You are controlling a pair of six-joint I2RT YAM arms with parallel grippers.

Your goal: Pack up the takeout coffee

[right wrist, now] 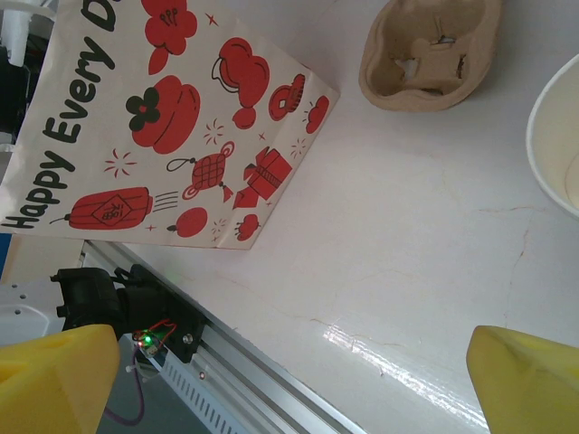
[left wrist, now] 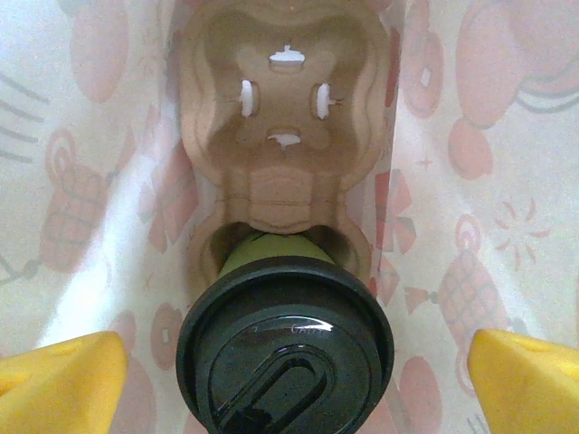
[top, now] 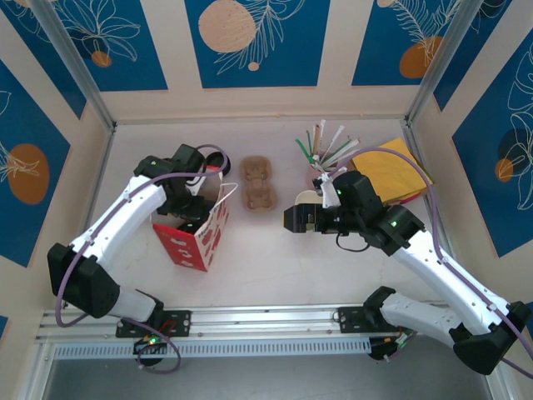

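The takeout coffee [left wrist: 271,253], a green cup under a black lid [left wrist: 285,348], sits in the near pocket of a cardboard carrier [left wrist: 285,117] inside the paper bag [top: 204,242]. My left gripper [left wrist: 298,384] hangs just above the lid, open. Its yellow fingertips [left wrist: 63,384] stand well apart on either side of the cup without touching it. From above, the left gripper [top: 193,208] reaches down into the bag's mouth. My right gripper [top: 296,218] hovers open over bare table right of the bag [right wrist: 163,117], nothing between its fingers [right wrist: 525,380].
A second cardboard carrier [top: 257,183] lies on the table to the right of the bag. A lidless cup with white inside [right wrist: 556,145] stands by the right gripper. Straws [top: 321,150] and a yellow packet [top: 391,171] are at the back right. The metal rail [right wrist: 226,353] runs along the near edge.
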